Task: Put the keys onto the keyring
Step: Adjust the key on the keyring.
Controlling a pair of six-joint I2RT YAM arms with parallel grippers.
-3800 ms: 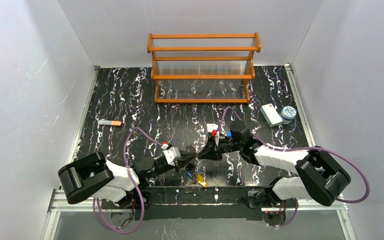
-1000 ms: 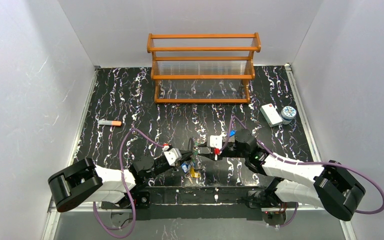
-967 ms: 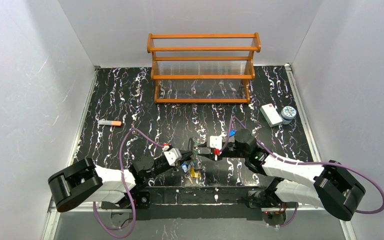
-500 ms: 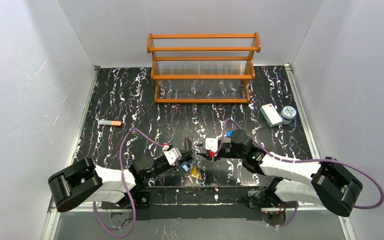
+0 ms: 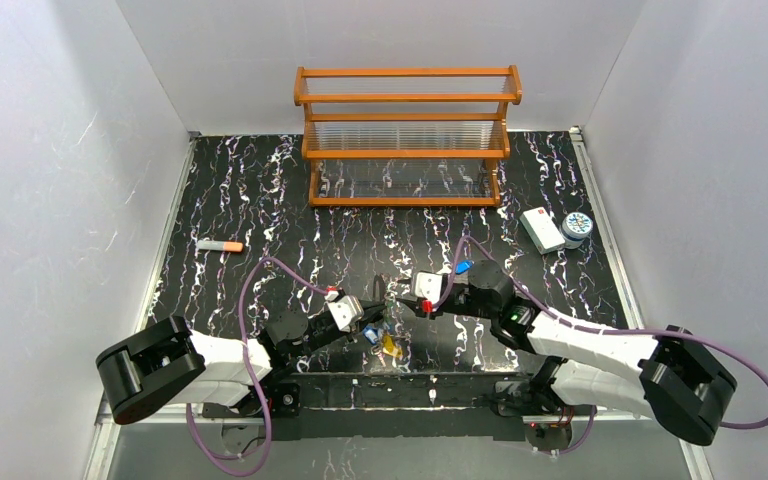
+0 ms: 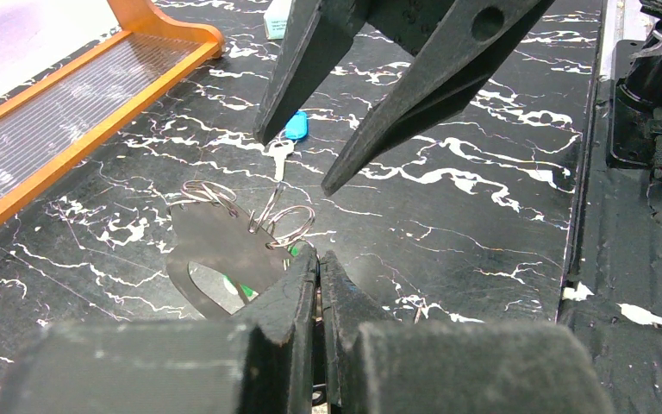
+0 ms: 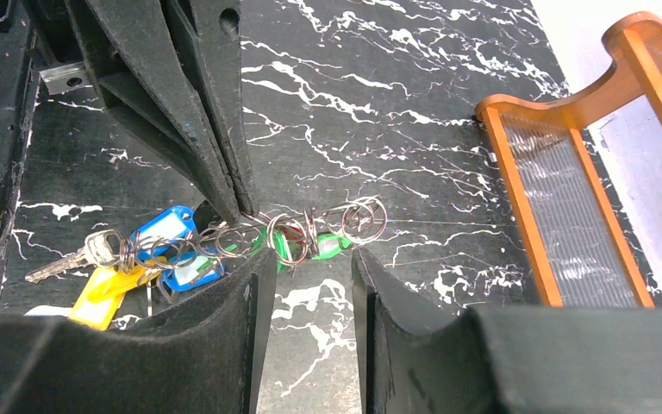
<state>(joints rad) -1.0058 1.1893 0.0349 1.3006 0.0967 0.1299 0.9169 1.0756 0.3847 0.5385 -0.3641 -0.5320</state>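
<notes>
Left jaws clenched, tips pinching the linked wire loops of the keyring (image 7: 296, 228). The keyring stretches out as a chain of thin rings just above the desk (image 5: 260, 190), at the middle of its near edge, between the two arms. I can't tell the main loop from the smaller rings.

The keys (image 7: 171, 233) are bunched at one end of that chain, on the near-edge side of the left fingertips (image 7: 240, 205): two blue tags, one yellow, and a bare silver blade sticking out. Two green tags (image 7: 284, 247) sit further along the chain, right in front of the right jaws.

Right jaws released, fingers spread with nothing between them, tips just short of the rings. In the left wrist view another blue-tagged key (image 6: 296, 127) shows between the right fingers; can't tell if it's linked to the rings.

Wooden rack (image 5: 407, 150) at far edge, centre. Orange-tipped stick (image 5: 220, 245) near left edge. White box (image 5: 538, 228) and round tin (image 5: 577, 225) side by side near right edge.
</notes>
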